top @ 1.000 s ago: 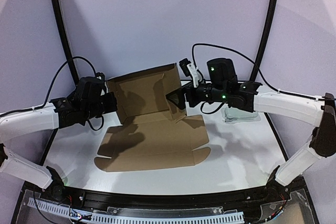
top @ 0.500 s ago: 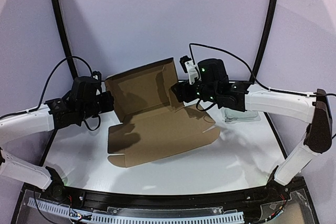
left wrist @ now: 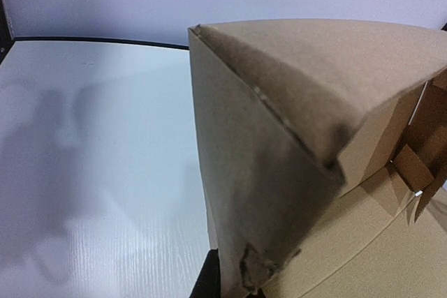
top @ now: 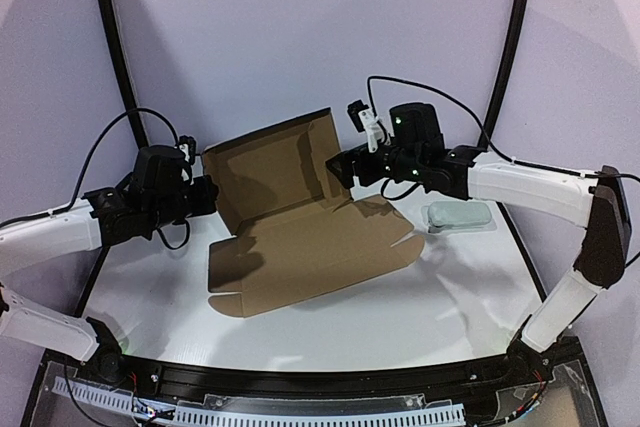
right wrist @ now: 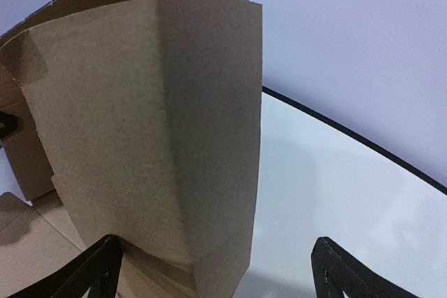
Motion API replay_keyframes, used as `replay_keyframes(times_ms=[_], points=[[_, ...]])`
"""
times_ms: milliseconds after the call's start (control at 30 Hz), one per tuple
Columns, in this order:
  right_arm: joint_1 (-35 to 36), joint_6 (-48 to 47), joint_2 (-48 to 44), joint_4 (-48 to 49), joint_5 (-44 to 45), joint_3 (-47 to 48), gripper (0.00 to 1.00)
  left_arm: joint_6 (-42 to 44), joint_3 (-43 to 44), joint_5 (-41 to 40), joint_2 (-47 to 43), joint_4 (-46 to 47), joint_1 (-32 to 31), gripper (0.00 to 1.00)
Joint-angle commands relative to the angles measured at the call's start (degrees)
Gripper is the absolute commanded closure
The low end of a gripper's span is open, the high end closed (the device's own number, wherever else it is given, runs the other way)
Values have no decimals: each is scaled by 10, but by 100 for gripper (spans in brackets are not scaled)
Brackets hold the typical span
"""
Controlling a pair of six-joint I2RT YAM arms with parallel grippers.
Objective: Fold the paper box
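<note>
Paper box [top: 300, 242] half-raised, back panel upright; left pincer [top: 207, 194] clamps its edge, right pincer [top: 337, 171] gapes wide.

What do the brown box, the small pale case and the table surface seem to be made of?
The paper box: brown cardboard, matte, with a fibrous frayed corner. The small case: probably smooth plastic, pale grey-green; too small to be sure. The table: white board, faint wood-like grain, slight sheen.

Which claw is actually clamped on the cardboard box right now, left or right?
The left claw: it is shut on the upright left wall of the box. The right claw is wide open, fingers either side of the right flap.
</note>
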Motion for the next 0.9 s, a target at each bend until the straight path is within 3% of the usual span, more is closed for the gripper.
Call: replay_keyframes(times_ms=[0,400,533,633,767,867], points=[[-24,-16,-3,25,-111,-2,3,31,-3,123,-15,45,-15,99],[-31,-34,22,2,-174,34,2,43,5,157,-7,54,-15,99],[-31,-29,27,-8,-158,42,7,43,3,161,-10,55,-15,99],[-31,-25,29,-13,-125,47,16,42,0,163,-15,56,-15,99],[-30,-19,38,-24,-66,52,45,44,-1,168,-19,59,-14,99],[-30,-9,44,-24,-17,53,51,47,0,174,-20,62,-15,99]])
